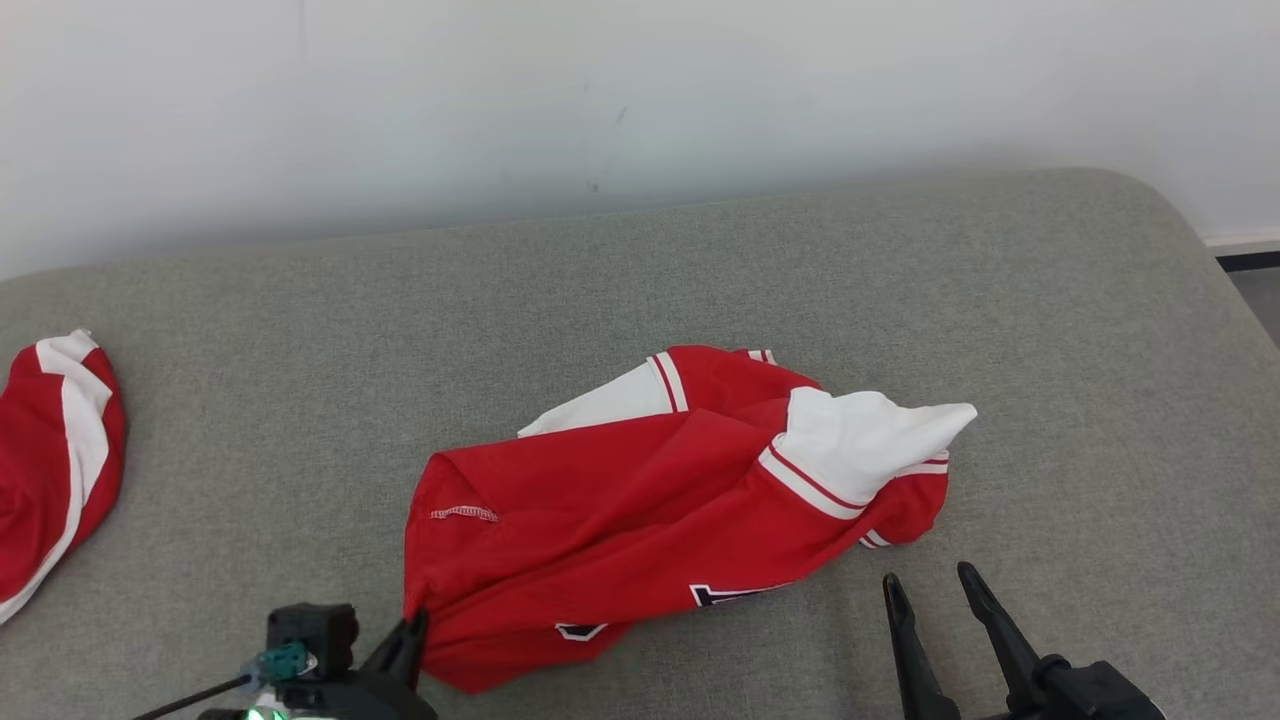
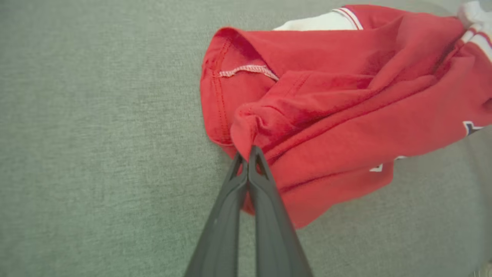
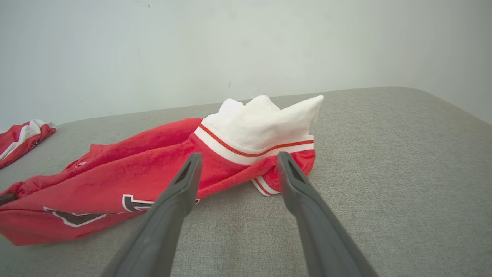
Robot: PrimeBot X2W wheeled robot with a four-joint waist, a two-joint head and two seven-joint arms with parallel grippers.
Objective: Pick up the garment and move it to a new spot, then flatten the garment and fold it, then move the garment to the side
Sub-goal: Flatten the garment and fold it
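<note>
Red garment, crumpled: our left gripper clamps its near-left corner; right gripper, fingers apart, hovers near. Flattening, we judge; right must grasp next.

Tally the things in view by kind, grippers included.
Garments: 2 (garment in the middle, second garment far left)
Grippers: 2 (left gripper shut on the garment, right gripper open)
Total: 4

Your head view looks down over left gripper and right gripper; wrist views sit close behind; all share the garment.
</note>
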